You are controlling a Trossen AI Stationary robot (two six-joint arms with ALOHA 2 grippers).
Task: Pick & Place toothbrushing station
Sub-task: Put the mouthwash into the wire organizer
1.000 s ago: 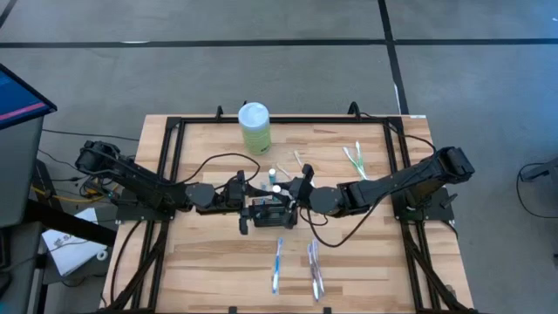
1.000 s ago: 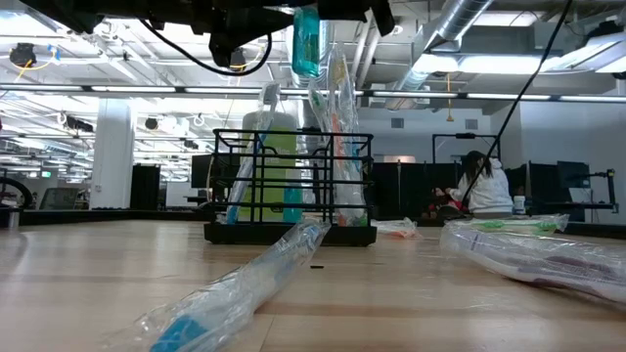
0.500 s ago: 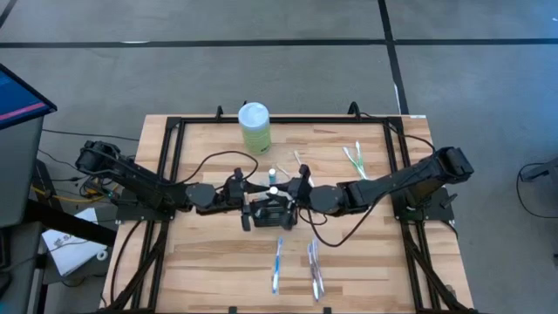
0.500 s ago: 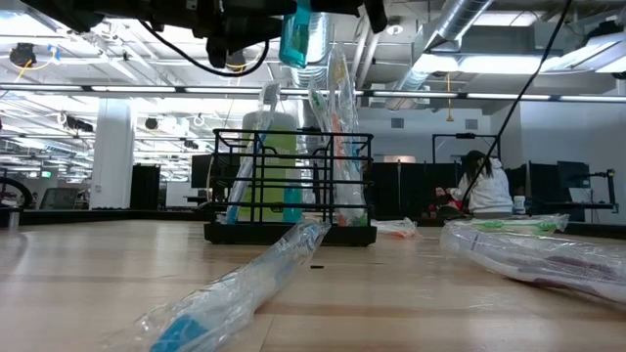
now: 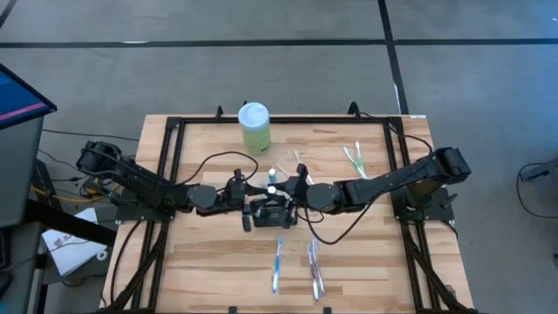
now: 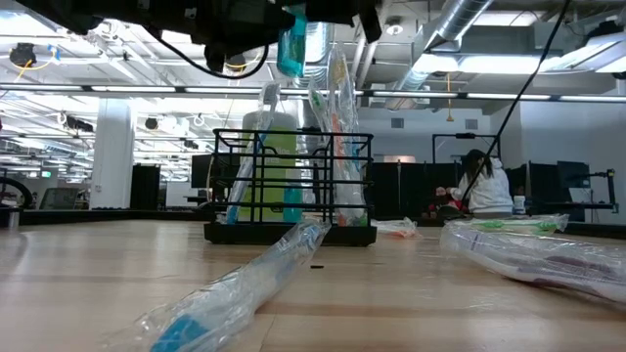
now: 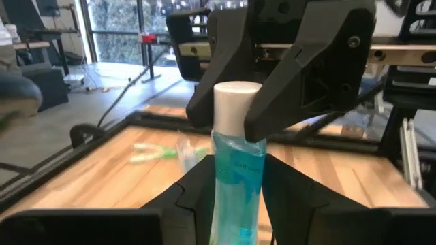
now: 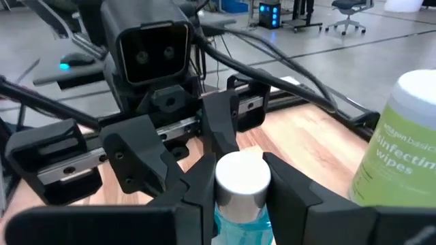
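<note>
toothbrushing station (image 5: 272, 215) sits below both grippers' blue bottle (image 7: 235, 182).

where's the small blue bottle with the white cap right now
High view: the blue bottle sits mid-table, held up between both end effectors, just above the black wire caddy.

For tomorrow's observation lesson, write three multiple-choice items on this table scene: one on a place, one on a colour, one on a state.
1. Where is the small blue bottle?
A. Held above the black wire caddy
B. Lying on the table
C. Beside the green wipes canister

2. What colour is the blue bottle's cap?
A. Red
B. White
C. Black

3. How does the caddy stand?
A. Tipped over
B. Lifted in the air
C. Upright on the table

Answers: 1 A, the low view shows it between the left tool and the right tool, over the caddy. 2 B, both wrist views show it. 3 C, the low view shows its base on the wood.
</note>
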